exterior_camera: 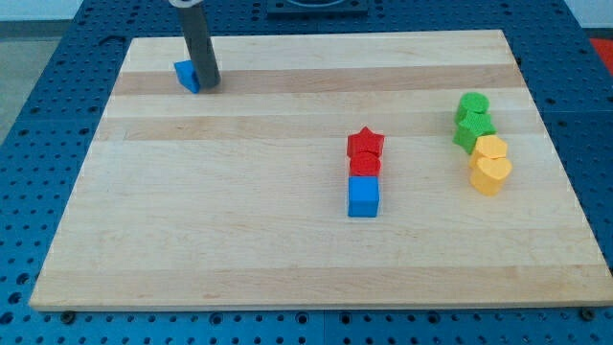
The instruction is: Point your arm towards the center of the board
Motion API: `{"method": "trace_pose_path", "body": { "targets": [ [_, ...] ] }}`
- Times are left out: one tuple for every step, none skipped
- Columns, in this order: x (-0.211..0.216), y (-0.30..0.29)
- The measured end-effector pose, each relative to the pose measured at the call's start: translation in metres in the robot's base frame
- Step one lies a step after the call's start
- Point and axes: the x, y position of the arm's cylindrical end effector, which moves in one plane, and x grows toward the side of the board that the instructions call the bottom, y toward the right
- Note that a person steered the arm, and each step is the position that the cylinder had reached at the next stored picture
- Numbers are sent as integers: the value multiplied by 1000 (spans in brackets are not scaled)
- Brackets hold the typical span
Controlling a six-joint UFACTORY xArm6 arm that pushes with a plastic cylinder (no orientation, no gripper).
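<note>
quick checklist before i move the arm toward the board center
1. My tip visible, at the board's top-left: ok.
2. Tip at centre: not ok.
3. Small blue block touching the tip's left side: cannot tell.
4. Straight path toward centre free of blocks: ok.
5. Red star, red block and blue cube stand right of centre; stop short: ok.
6. Green blocks and yellow blocks far right, clear: ok.
</note>
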Motion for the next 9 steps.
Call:
{"method": "trace_pose_path", "body": {
  "targets": [
    [-31, -22],
    [-26, -7],
    [6, 53],
    [11, 63],
    [18, 63],
    [63, 83],
    [66, 83],
    [98, 83],
    [98, 83]
  ]
}}
